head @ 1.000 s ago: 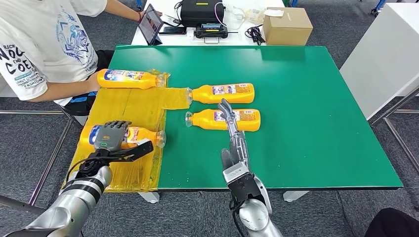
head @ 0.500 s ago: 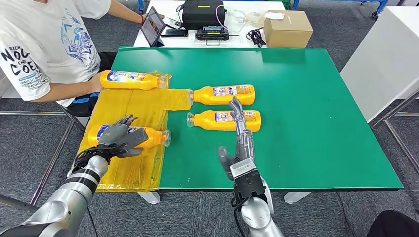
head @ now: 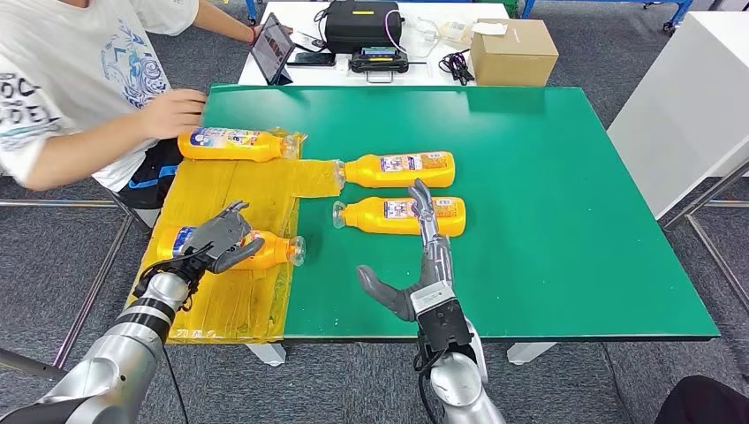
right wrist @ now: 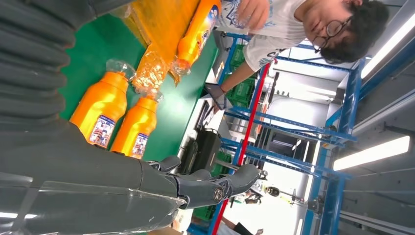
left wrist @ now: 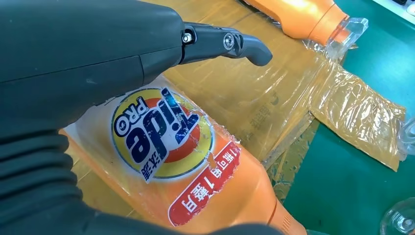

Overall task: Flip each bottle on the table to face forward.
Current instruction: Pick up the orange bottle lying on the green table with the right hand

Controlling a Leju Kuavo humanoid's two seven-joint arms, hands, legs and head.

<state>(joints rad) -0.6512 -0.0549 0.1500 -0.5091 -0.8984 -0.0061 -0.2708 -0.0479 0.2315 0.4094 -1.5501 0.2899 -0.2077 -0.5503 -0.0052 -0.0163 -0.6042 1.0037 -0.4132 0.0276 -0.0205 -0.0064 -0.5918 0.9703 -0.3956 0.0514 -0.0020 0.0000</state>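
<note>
Left hand is open over the near-left bottle on yellow film; right hand hovers spread, empty.

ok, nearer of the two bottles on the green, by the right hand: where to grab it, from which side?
Take the nearer bottle across its wide orange body, from above. It lies flat, cap toward the yellow sheet, so the neck is narrow and low. The right hand is open beside it, fingers over the label; the second bottle lies close behind.
</note>
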